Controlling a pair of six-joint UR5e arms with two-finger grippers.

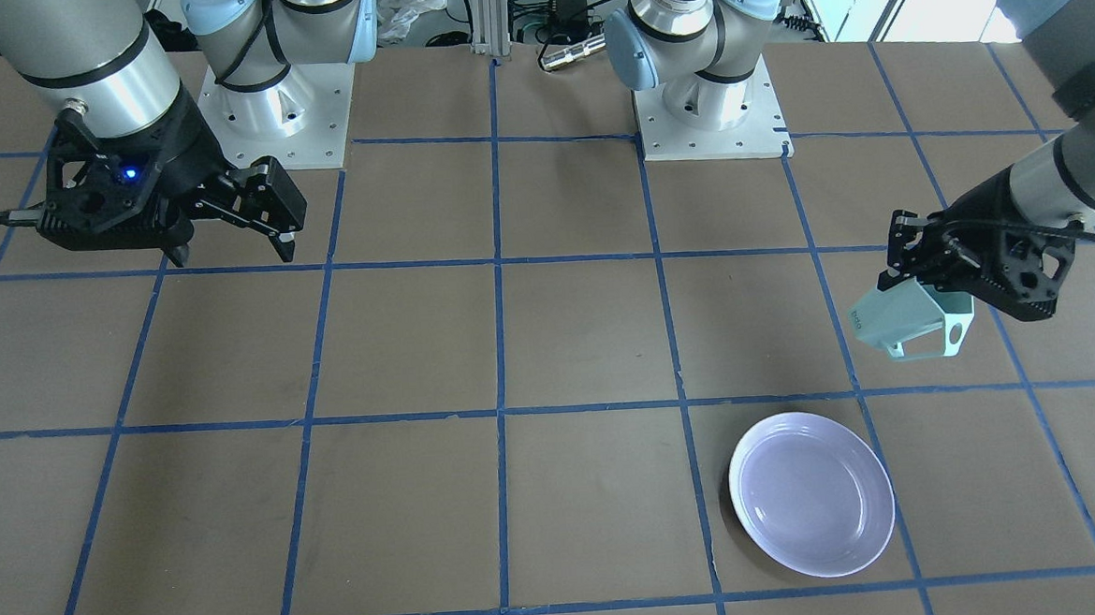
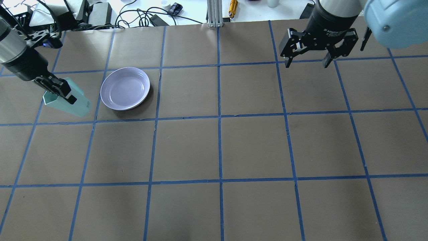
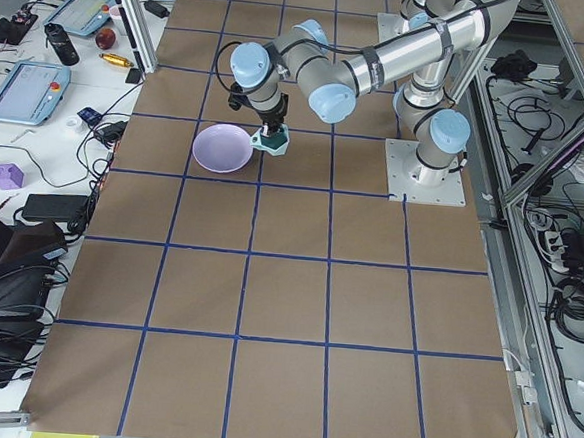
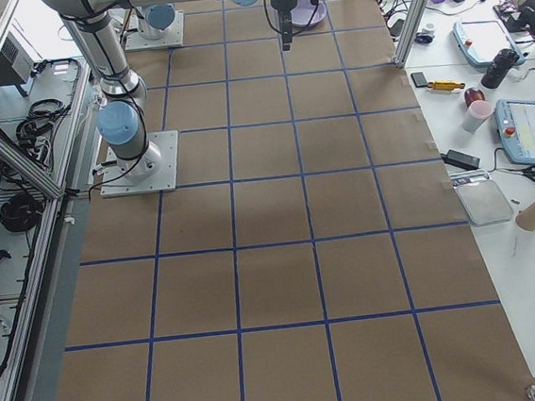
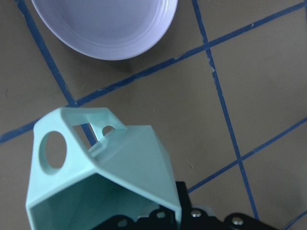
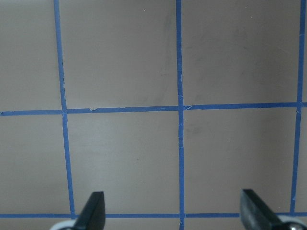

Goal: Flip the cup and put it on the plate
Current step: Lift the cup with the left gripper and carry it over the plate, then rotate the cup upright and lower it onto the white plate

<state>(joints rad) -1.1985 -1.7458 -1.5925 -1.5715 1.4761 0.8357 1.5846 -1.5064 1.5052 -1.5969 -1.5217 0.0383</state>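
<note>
Brown, matte table (image 2: 220, 147), ruled into squares by blue tape, fills the overhead view; cables and gear clutter its far edge. At the far left the left hand (image 2: 65, 95) grips the cup (image 2: 75, 103), pinching one wall at the rim, apparently one finger inside the mouth and one outside. The cup is tipped on its side and seems lifted off the table; its long axis slants from the open mouth at upper left to the lettered base at lower right, so the flip looks half done; pale mint, flat-faceted, its angular handle hanging on the underside. Just right of it, apart and not touching, lies the plate (image 2: 125, 87), round, shallow, glossy lavender, with nothing on it. The next move turns on this: the plate is on the cup's base side, so a short carry to the right, with the mouth turned fully up, should do. At the upper right, well apart, the right hand (image 2: 307, 65) hovers wide open, holding nothing; the left arm is plainly nearer.
</note>
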